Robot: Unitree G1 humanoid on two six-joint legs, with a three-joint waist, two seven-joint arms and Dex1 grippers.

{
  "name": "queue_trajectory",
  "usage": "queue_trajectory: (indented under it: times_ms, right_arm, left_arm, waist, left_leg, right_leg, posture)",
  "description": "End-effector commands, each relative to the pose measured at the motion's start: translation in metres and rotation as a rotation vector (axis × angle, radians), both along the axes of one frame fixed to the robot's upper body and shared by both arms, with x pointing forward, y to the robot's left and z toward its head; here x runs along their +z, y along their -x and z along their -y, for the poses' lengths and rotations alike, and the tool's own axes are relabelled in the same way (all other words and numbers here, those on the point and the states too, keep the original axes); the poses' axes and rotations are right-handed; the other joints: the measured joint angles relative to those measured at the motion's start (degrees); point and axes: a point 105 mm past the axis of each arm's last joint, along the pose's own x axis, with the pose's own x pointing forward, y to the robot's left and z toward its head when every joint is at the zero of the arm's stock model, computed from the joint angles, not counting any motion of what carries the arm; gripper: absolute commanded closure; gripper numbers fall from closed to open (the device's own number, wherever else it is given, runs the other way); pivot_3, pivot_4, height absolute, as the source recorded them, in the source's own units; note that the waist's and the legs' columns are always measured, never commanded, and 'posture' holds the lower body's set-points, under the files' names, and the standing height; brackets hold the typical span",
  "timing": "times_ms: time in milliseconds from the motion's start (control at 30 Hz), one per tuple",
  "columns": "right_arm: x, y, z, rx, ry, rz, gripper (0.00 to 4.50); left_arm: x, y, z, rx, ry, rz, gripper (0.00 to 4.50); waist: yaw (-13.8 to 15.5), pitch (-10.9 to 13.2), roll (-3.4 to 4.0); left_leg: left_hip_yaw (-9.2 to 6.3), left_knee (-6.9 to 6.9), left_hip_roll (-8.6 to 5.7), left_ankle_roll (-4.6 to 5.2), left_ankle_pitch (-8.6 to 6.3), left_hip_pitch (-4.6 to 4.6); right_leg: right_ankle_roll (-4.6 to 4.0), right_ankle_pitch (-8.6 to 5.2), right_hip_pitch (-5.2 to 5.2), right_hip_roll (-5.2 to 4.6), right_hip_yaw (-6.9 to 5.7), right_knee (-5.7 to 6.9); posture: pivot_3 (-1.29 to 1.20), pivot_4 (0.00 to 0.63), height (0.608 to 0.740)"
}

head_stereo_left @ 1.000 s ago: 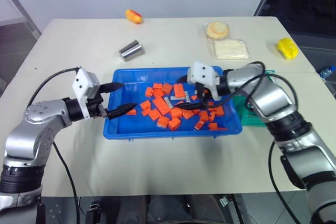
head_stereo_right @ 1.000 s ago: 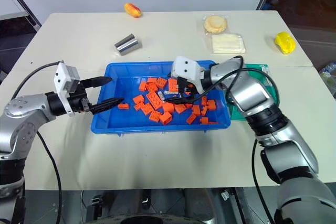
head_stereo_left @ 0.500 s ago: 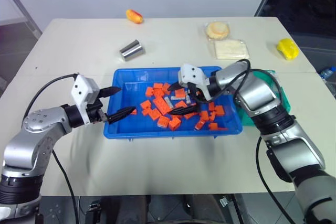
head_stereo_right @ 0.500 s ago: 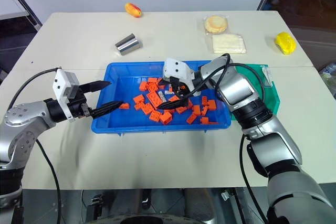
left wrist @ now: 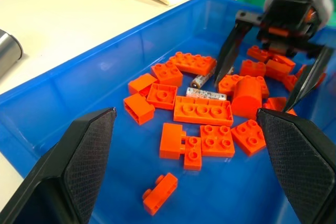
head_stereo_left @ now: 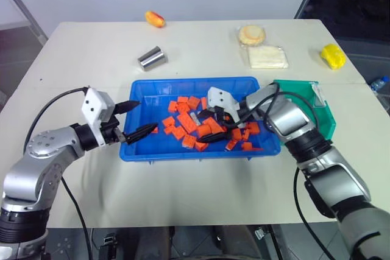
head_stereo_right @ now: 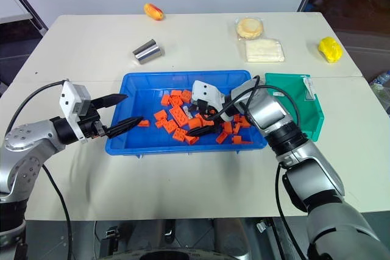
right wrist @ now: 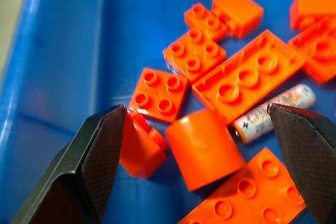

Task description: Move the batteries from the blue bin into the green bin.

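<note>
The blue bin (head_stereo_left: 141, 145) sits mid-table, holding many orange blocks and two slim silvery batteries (left wrist: 206, 94) that lie close together among them. My right gripper (head_stereo_left: 202, 127) is open and low inside the bin. Its fingers straddle a round orange block (right wrist: 205, 148), and one battery (right wrist: 273, 113) lies just inside one fingertip, not gripped. My left gripper (head_stereo_left: 147, 115) hovers open and empty over the bin's left end. The green bin (head_stereo_left: 308, 111) stands against the blue bin's right side.
Behind the blue bin lie a shiny metal can (head_stereo_left: 152, 58), a yellow-red toy fruit (head_stereo_left: 155, 18), a round bun (head_stereo_left: 251, 35), a white packet (head_stereo_left: 268, 58) and a yellow object (head_stereo_left: 333, 56). Bare tabletop lies in front of the bins.
My right gripper has dropped lower into the blue bin and turned, still open, nearer the blocks. Its arm now covers less of the green bin. The left gripper has stayed put.
</note>
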Motion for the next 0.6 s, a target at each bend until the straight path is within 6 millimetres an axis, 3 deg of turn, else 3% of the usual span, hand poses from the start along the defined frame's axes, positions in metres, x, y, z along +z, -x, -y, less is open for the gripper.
queue_trajectory:
  times_ms: [33,133,167,267,367,400,600]
  right_arm:
    - [-0.004,-0.006,0.004,-0.034,0.044,0.003,0.09]
    - [-0.012,-0.003,0.007,-0.039,0.064,-0.040,0.09]
    - [-0.014,-0.001,0.007,-0.040,0.065,-0.057,0.32]
    - [-0.017,0.005,0.008,-0.034,0.063,-0.093,1.41]
    - [-0.018,0.012,0.008,-0.012,0.067,-0.105,3.09]
    - [-0.017,0.013,0.008,-0.011,0.065,-0.104,3.29]
    - [-0.006,0.022,0.006,0.010,0.036,-0.090,3.29]
  left_arm:
    - [0.015,0.006,0.000,-0.008,-0.008,0.054,0.00]
    - [0.016,0.006,-0.001,-0.007,-0.013,0.056,0.00]
    - [0.016,0.006,-0.001,-0.007,-0.014,0.057,0.00]
    - [0.015,0.006,0.000,-0.007,-0.015,0.058,0.00]
    - [0.015,0.005,0.000,-0.007,-0.014,0.059,0.00]
    - [0.015,0.005,0.000,-0.007,-0.014,0.060,0.00]
    - [0.014,0.004,0.000,-0.009,-0.013,0.058,0.00]
  waist:
    - [0.0,0.0,-0.02]
    - [0.1,0.0,-0.05]
    - [0.1,0.0,-0.05]
    - [0.1,0.0,-0.05]
    - [0.1,0.0,-0.05]
    - [0.0,0.0,-0.05]
    - [0.1,0.0,-0.05]
  left_leg:
    - [0.00,0.00,0.00,0.00,0.00,0.00]
    - [0.00,0.01,-0.01,0.00,0.00,0.01]
    - [-0.01,0.01,-0.01,-0.01,0.00,0.00]
    - [0.00,0.01,-0.02,0.00,0.00,0.00]
    - [-0.02,0.00,-0.01,0.00,0.00,0.00]
    - [-0.02,0.00,-0.01,0.00,0.00,0.00]
    - [-0.02,0.00,-0.01,0.00,0.00,0.00]
  right_leg:
    - [0.00,0.00,0.00,0.00,0.00,0.00]
    - [0.00,0.00,0.02,-0.01,0.00,0.00]
    - [0.00,0.00,0.02,-0.01,-0.01,0.00]
    - [0.00,0.00,0.01,-0.02,0.00,0.00]
    - [0.00,0.00,0.01,0.00,-0.01,0.00]
    - [0.00,0.00,0.01,0.00,-0.01,0.00]
    - [0.00,0.00,0.01,0.00,-0.01,0.00]
  posture:
    - [0.00,0.150,0.740]
    - [0.00,0.150,0.740]
    - [0.00,0.150,0.740]
    - [0.00,0.150,0.740]
    - [0.00,0.150,0.740]
    - [0.00,0.150,0.740]
    - [0.00,0.150,0.740]
